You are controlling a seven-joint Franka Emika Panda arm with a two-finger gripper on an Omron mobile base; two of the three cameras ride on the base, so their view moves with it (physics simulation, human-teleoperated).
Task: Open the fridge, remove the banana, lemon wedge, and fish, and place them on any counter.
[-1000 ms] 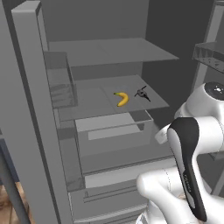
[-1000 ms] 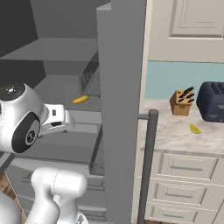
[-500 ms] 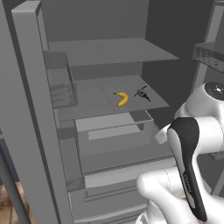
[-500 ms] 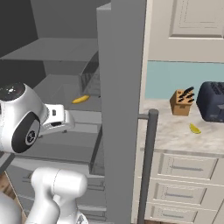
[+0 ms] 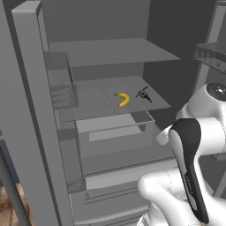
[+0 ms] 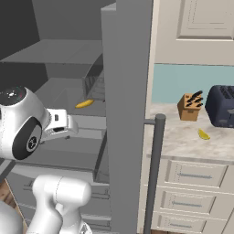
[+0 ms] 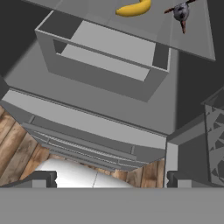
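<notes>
The fridge (image 5: 39, 132) stands open, with its door (image 6: 128, 114) swung out beside the counter (image 6: 183, 145). On a middle shelf lie the yellow banana (image 5: 123, 99) and, just to its right, the small dark fish (image 5: 143, 93). The hand view has the banana (image 7: 133, 8) and the fish (image 7: 180, 12) at its top edge, beyond a clear drawer. My gripper (image 7: 109, 179) is open and empty, low in front of the fridge and well short of that shelf. The lemon wedge (image 6: 203, 134) lies on the counter by itself.
A knife block (image 6: 189, 106) and a dark toaster (image 6: 221, 106) stand at the back of the counter. The door's long bar handle (image 6: 153, 173) juts out toward me. A clear drawer (image 5: 112, 128) projects under the shelf, with door bins (image 5: 62, 86) at left.
</notes>
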